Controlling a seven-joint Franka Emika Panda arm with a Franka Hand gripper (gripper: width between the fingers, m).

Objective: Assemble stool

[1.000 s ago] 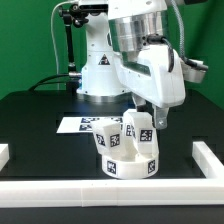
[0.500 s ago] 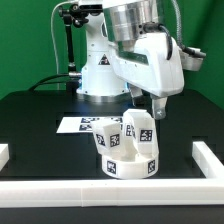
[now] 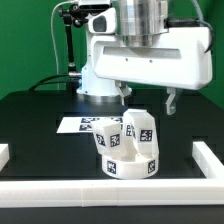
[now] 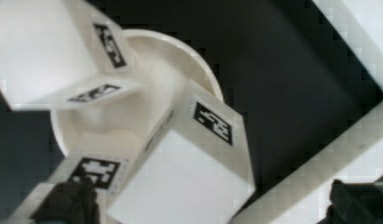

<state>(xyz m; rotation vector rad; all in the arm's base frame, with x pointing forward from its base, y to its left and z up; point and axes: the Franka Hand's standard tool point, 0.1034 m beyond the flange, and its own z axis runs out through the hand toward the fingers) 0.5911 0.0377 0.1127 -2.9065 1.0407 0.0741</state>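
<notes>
The white round seat (image 3: 130, 165) lies on the black table near the front rail. White legs with marker tags stand upright on it: a tall one (image 3: 141, 128) at the exterior view's right and a shorter one (image 3: 108, 137) at its left. My gripper (image 3: 147, 99) hangs just above them, open and empty, with its fingers spread wide to either side. In the wrist view the seat (image 4: 191, 70) and two legs (image 4: 179, 165) (image 4: 55, 60) show. My gripper (image 4: 209, 207) has its dark fingertips (image 4: 63, 205) on either side of the nearer leg and apart from it.
The marker board (image 3: 80, 124) lies behind the stool. White border rails run along the front (image 3: 110, 192) and at both sides (image 3: 208, 152); one crosses the wrist view (image 4: 339, 150). The arm's base (image 3: 100, 75) stands at the back.
The hand has lifted off the tall right leg and turned about its vertical axis, so its fingers now stand broadside and wide apart. The seat and legs have not moved.
</notes>
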